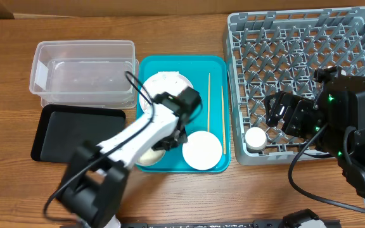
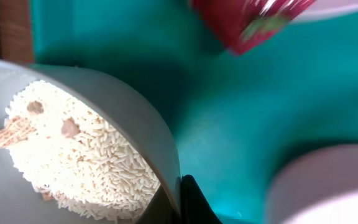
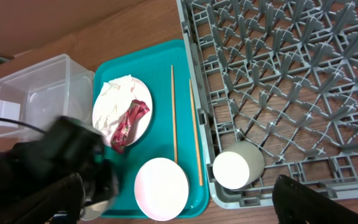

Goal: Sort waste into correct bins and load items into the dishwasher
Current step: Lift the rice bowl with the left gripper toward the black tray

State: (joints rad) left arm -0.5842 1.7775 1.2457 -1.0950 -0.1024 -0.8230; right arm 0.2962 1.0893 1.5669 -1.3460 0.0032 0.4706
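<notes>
My left gripper [image 2: 180,202] is shut on the rim of the grey bowl [image 2: 138,121], which holds rice grains [image 2: 73,155]; in the overhead view the gripper [image 1: 170,136] is over the teal tray. The red foil wrapper [image 3: 127,123] and the white napkin [image 3: 114,93] lie on the white plate [image 3: 143,118]. The pink bowl [image 1: 202,150] sits at the tray's front right. Two chopsticks [image 1: 209,95] lie along its right side. The white cup [image 1: 256,138] stands in the dish rack's [image 1: 309,57] front left corner. My right gripper [image 1: 279,114] is open and empty above the cup.
The clear tub [image 1: 81,73] stands at the back left, with the black tray [image 1: 75,133] in front of it. The teal tray [image 1: 217,69] lies between these and the rack. My left arm [image 3: 55,155] reaches across the tray's left part.
</notes>
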